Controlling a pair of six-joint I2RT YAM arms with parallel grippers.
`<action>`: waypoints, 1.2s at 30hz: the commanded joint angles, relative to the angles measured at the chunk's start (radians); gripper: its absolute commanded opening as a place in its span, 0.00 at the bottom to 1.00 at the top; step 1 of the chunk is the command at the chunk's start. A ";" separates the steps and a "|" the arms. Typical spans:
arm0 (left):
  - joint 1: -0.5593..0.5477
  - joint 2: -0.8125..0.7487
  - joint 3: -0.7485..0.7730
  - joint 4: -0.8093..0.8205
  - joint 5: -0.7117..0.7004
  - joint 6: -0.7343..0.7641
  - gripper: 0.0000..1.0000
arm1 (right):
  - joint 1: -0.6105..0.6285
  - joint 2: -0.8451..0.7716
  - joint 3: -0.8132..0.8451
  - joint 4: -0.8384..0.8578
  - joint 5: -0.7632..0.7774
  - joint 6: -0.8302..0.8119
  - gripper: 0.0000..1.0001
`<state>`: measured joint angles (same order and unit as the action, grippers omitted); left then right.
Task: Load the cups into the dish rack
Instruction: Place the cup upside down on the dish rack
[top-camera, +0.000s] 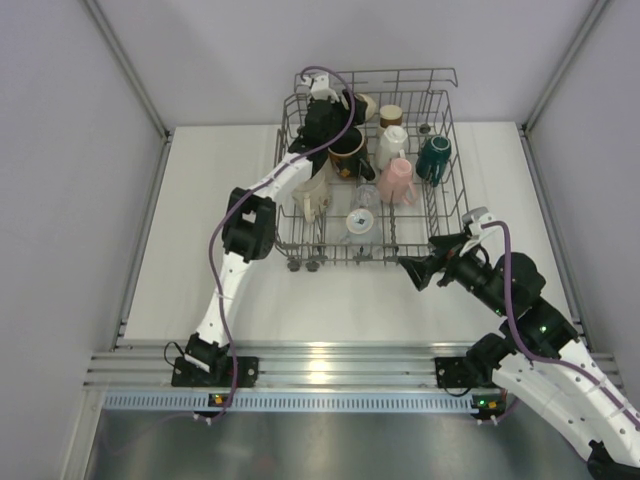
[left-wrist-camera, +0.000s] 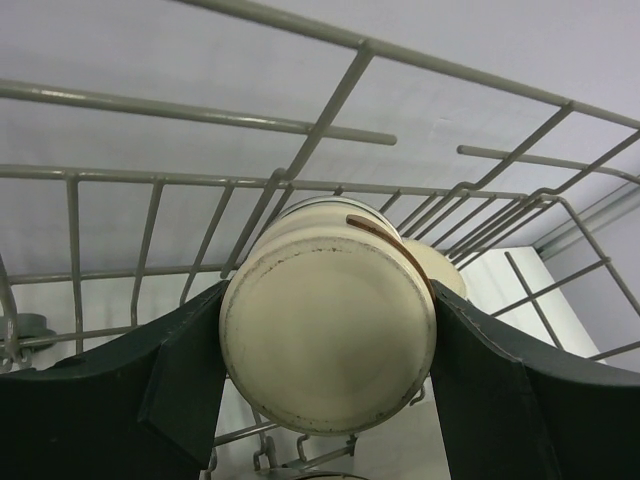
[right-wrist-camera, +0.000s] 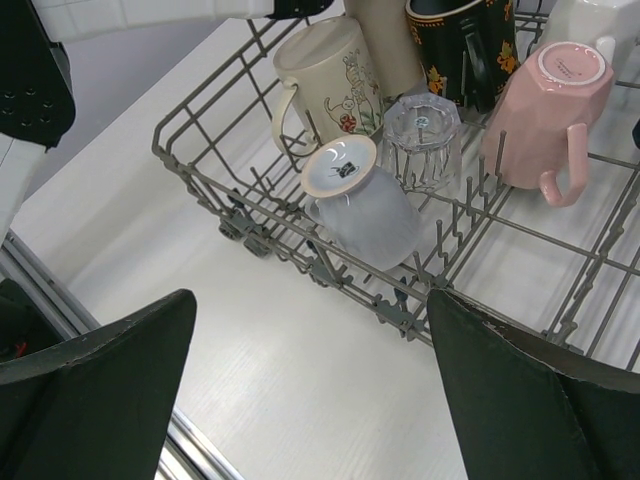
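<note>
Gripping a cream cup (left-wrist-camera: 328, 320) inside the dish rack (top-camera: 447, 200), the left pincer (top-camera: 328, 120) probably lets go next; the right pincer (right-wrist-camera: 310, 305) hangs wide open, empty.

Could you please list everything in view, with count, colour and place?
dish rack: one, grey wire, table's far middle
table: one, white, under everything
pink mug: one, pink, upside down, rack centre
dark green mug: one, dark green, rack's right
white mug: one, white, behind the pink mug
brown-banded cup: one, pale and brown, rack's back
black mug: one, black, tan inside, left of white mug
cream printed mug: one, cream, rack's near left
clear glass: one, clear, upside down beside it
pale grey mug: one, pale grey, rack's near edge
cream cup: one, cream, held, rack's far left
left gripper: one, black, closed on the cream cup
right gripper: one, black, open, over table before rack
</note>
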<state>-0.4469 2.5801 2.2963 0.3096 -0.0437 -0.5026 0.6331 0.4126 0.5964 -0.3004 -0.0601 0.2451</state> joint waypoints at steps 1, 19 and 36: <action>0.005 0.008 0.009 0.088 -0.031 0.006 0.73 | 0.013 -0.012 0.037 0.023 0.016 -0.013 0.99; 0.007 0.020 0.005 0.112 0.004 -0.005 0.84 | 0.016 -0.024 0.037 0.023 0.040 -0.015 0.99; 0.007 -0.031 -0.050 0.120 0.036 0.004 0.80 | 0.025 -0.040 0.034 0.018 0.052 -0.015 0.99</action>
<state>-0.4465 2.6076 2.2738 0.3668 -0.0387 -0.5014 0.6357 0.3859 0.5964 -0.3008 -0.0196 0.2440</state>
